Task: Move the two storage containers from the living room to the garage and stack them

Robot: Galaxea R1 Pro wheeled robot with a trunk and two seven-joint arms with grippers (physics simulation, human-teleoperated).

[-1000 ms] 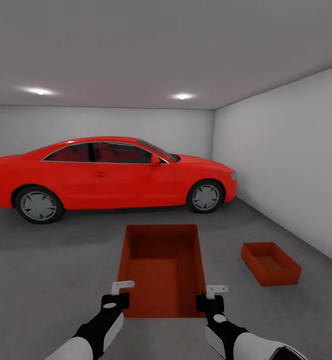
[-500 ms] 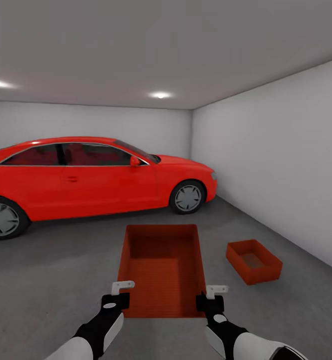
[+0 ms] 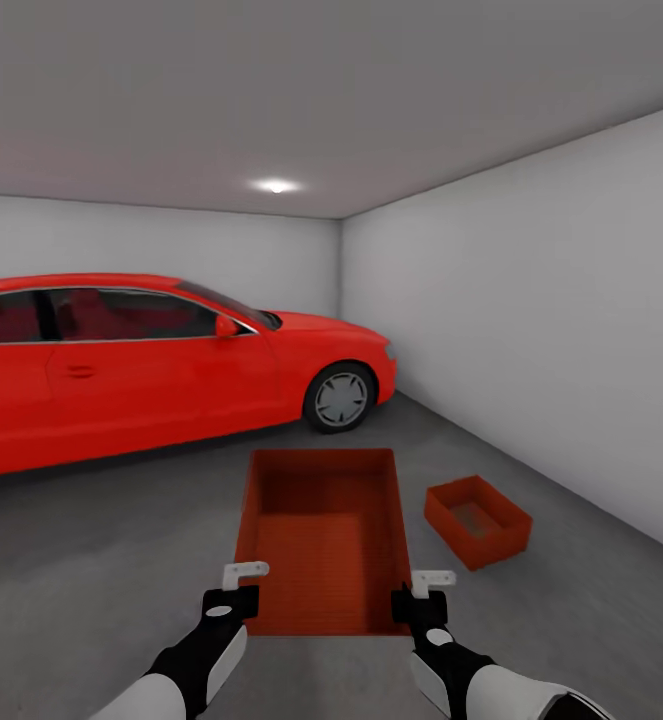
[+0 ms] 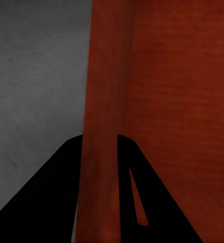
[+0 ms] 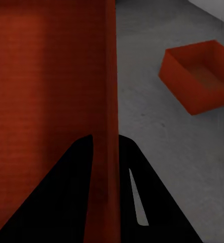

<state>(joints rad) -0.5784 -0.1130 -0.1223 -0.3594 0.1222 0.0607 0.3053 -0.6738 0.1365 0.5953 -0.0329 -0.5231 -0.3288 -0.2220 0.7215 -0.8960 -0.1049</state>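
Note:
I am in the garage, holding one orange-red storage container (image 3: 323,540) out in front of me above the floor (image 3: 101,560). My left gripper (image 3: 243,578) is shut on its left wall (image 4: 99,152) near the close corner. On the opposite wall (image 5: 107,126) my right gripper (image 3: 429,583) is shut. The second storage container (image 3: 477,520) sits on the dark grey floor ahead and to the right, open side up; the right wrist view catches that container (image 5: 198,76) beyond the held wall.
A red car (image 3: 161,365) stands across the back left. A white wall (image 3: 531,330) runs along the right side, close behind the resting container. Open grey floor lies to the left and around the resting bin.
The camera has turned to the right: the car and the floor container have slid leftward in view. The held container and both grippers keep the same place in the picture.

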